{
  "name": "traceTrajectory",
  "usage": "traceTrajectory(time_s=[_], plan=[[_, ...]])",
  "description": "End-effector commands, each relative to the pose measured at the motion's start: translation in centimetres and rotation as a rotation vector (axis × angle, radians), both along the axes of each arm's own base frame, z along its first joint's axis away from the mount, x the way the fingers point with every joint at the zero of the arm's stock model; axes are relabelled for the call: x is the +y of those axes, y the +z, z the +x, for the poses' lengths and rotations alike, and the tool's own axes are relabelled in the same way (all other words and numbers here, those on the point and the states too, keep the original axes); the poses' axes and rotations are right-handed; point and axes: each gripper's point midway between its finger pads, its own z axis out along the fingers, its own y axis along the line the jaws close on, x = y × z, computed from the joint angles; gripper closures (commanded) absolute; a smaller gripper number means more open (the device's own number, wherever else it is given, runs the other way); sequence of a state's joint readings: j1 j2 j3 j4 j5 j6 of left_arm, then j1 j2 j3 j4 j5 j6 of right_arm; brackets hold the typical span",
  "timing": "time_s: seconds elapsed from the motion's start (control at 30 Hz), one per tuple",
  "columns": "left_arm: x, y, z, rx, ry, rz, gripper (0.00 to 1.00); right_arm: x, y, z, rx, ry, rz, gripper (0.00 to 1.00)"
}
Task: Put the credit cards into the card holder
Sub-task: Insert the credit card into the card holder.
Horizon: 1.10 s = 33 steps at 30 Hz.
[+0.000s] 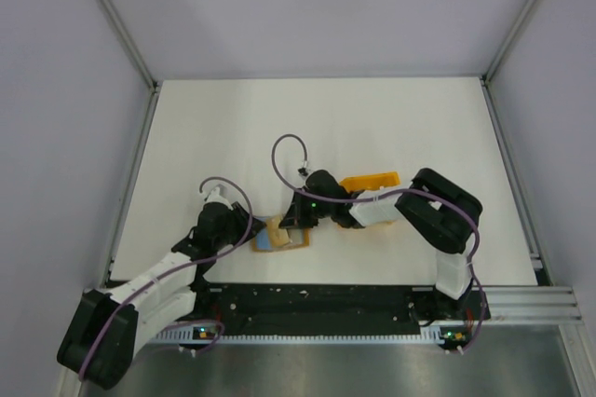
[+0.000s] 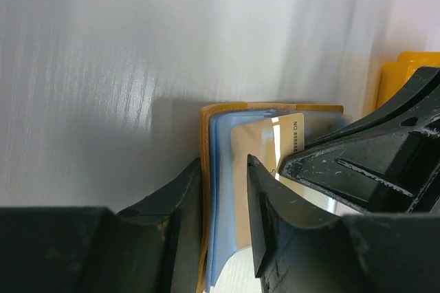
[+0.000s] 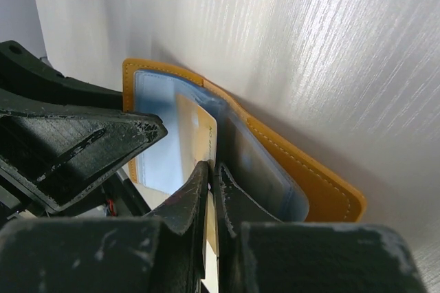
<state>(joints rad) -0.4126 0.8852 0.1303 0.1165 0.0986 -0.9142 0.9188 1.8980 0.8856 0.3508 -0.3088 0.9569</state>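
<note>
The orange card holder lies open on the table between both grippers, with blue-clear sleeves inside. My right gripper is shut on a thin pale card with a printed number. The card's far end sits among the sleeves of the holder. In the left wrist view the same card stands among the blue sleeves. My left gripper has its jaws close around the holder's orange cover and the nearest blue sleeves. I cannot tell a light blue card apart from the sleeves.
A second orange object lies behind the right arm and also shows in the left wrist view. The white table ends at metal rails on the left, right and near sides. The right gripper's black body crowds the left wrist view.
</note>
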Motion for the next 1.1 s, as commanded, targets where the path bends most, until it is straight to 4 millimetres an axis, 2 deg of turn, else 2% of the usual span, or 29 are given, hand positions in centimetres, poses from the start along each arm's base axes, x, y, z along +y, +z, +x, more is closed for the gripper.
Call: traceTrajectory(time_s=[0.0, 0.1, 0.2, 0.33, 0.5, 0.67, 0.73, 0.8, 1.07], plan=[[0.0, -0.7, -0.6, 0.016, -0.004, -0.011, 0.64, 0.2, -1.0, -3.2, 0.068, 0.096, -0.066, 0.97], [0.1, -0.7, -0.5, 0.020, 0.001, -0.005, 0.63, 0.3, -0.5, -3.2, 0.064, 0.097, -0.061, 0.93], [0.5, -0.7, -0.4, 0.023, 0.012, 0.020, 0.63, -0.6, -0.8, -2.0, 0.030, 0.055, -0.124, 0.98], [2.7, -1.1, -0.8, 0.075, 0.084, 0.132, 0.66, -2.6, -2.1, 0.2, 0.020, 0.004, -0.180, 1.00], [4.0, -0.1, -0.9, 0.081, 0.144, 0.173, 0.68, -2.7, -2.1, 0.5, 0.009, 0.037, -0.167, 1.00], [2.4, -0.3, -1.0, 0.049, 0.081, 0.091, 0.76, -2.1, -1.6, 0.6, 0.006, 0.050, -0.143, 1.00], [1.3, -0.7, -1.5, 0.067, 0.035, 0.041, 0.86, -2.0, -1.3, 0.5, 0.009, 0.052, -0.134, 1.00], [0.8, -1.2, -1.8, 0.081, 0.017, 0.019, 1.00, -2.1, -1.2, 0.3, 0.020, 0.048, -0.131, 1.00], [0.4, -1.9, -2.4, 0.090, 0.018, -0.029, 1.00, -1.6, -1.8, -1.8, 0.086, 0.026, -0.140, 0.96]])
